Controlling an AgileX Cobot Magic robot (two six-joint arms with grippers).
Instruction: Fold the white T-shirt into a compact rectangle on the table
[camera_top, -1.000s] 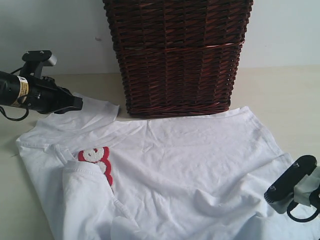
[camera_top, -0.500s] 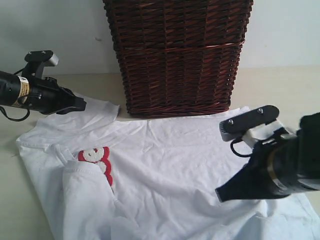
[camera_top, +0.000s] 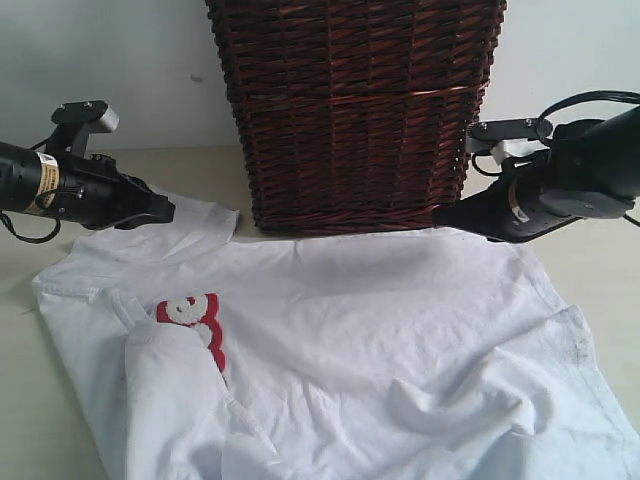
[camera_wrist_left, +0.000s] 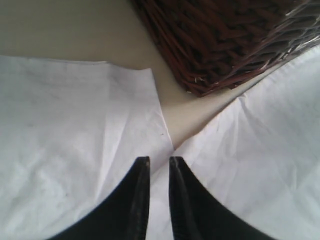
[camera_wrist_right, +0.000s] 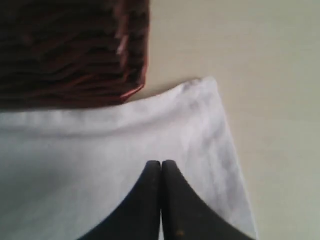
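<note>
I have the white T-shirt (camera_top: 380, 320) lying rumpled across the surface (camera_top: 619, 253), its far edge at the foot of the wicker basket (camera_top: 360, 110). The right end effector (camera_top: 445, 212) is clenched empty over a shirt corner. The left end effector (camera_top: 160, 211) is barely ajar at the sleeve, and I cannot tell whether it is gripping.

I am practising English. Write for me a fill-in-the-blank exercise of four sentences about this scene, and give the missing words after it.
1. The white T-shirt lies spread out on the ____.
2. The patch on its chest is ____.
3. Behind the shirt stands a dark brown wicker ____.
4. The fingers of the right hand are ____.

Missing words: table; red; basket; shut.
</note>
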